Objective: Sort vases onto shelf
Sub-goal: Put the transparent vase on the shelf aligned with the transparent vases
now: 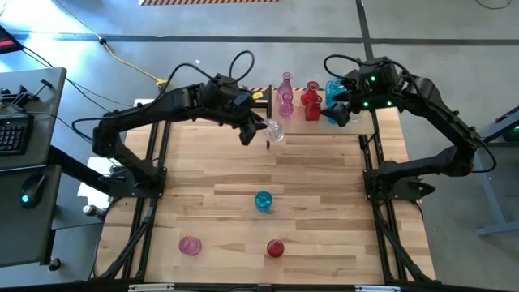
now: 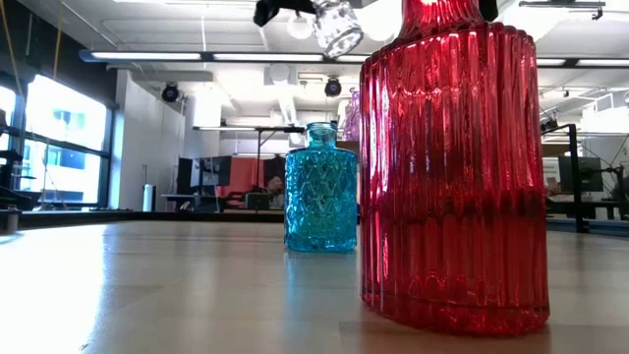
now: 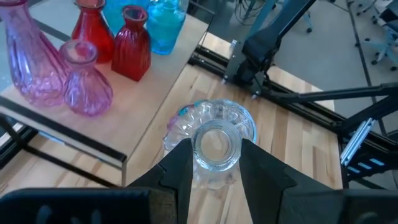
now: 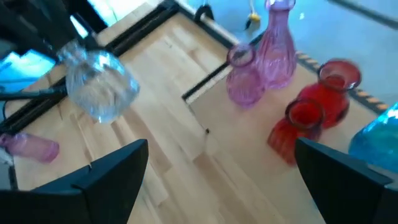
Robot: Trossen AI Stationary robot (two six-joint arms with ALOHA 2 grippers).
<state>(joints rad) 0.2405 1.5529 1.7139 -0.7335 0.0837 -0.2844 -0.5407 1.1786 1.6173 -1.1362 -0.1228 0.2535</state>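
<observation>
Right up against the low camera, a ribbed red vase [image 2: 454,167] fills much of the view, its neck cut off at the top, and it hides part of the room behind. Beyond it stands a turquoise diamond-patterned vase [image 2: 320,187]. A pink vase [image 1: 190,245] stands upright near the table's front edge. The left gripper [image 3: 216,168] is clamped on a clear ribbed vase [image 3: 214,140], held in the air just beside the shelf [image 1: 381,120]. On that shelf stand pink vases [image 1: 285,97], red vases [image 1: 311,100] and blue glass [image 1: 334,91], partly hidden by the right gripper [image 4: 217,168], whose fingers are spread wide and empty above them.
</observation>
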